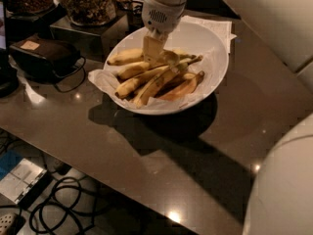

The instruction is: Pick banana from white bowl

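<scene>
The white bowl (215,58), lined with crinkled white paper, stands on the dark table and holds several yellow bananas. The banana (142,80), long and arched, lies across the top of the pile from the bowl's upper left. An orange-tinted banana (183,88) lies at the right of the pile, and another at the lower left. My gripper (159,54) reaches straight down into the bowl from the white arm and is in among the bananas at the upper end of the pile. It hides the banana's middle.
The dark glossy table (161,151) has its front edge at the lower left, with cables (63,212) on the floor beyond it. A black box with a cord (41,53) sits left of the bowl. Glass jars (88,1) stand behind it. My white body (283,185) fills the lower right.
</scene>
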Controlling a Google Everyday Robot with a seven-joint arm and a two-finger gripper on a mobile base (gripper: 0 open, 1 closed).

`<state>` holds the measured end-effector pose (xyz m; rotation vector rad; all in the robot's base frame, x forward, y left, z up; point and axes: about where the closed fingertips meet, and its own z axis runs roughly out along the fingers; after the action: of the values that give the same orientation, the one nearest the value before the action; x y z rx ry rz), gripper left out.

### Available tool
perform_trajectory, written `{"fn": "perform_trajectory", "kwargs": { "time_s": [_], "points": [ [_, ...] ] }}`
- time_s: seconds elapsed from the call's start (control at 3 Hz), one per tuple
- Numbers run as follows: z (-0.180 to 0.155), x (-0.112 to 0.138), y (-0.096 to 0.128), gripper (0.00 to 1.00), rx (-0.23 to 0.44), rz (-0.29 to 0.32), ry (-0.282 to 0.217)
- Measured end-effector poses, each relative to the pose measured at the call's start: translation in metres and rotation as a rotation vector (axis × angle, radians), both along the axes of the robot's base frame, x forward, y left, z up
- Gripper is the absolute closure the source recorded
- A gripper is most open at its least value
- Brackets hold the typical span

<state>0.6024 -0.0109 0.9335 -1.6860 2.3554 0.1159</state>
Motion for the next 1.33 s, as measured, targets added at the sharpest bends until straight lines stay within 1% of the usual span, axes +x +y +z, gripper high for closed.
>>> {"fn": "perform_trajectory", "kwargs": {
  "time_s": [0.33,0.67,1.0,1.33],
  "points": [
    [0.04,-0.03,0.002,1.0,0.019,0.069,-0.06],
    [0.079,-0.067,0.008,1.0,0.033,0.18,-0.143],
    [0.083,-0.065,0.011,1.0,0.04,0.183,-0.162],
    [0.101,-0.072,0.025,1.0,0.054,0.208,-0.195]
  ]
}}
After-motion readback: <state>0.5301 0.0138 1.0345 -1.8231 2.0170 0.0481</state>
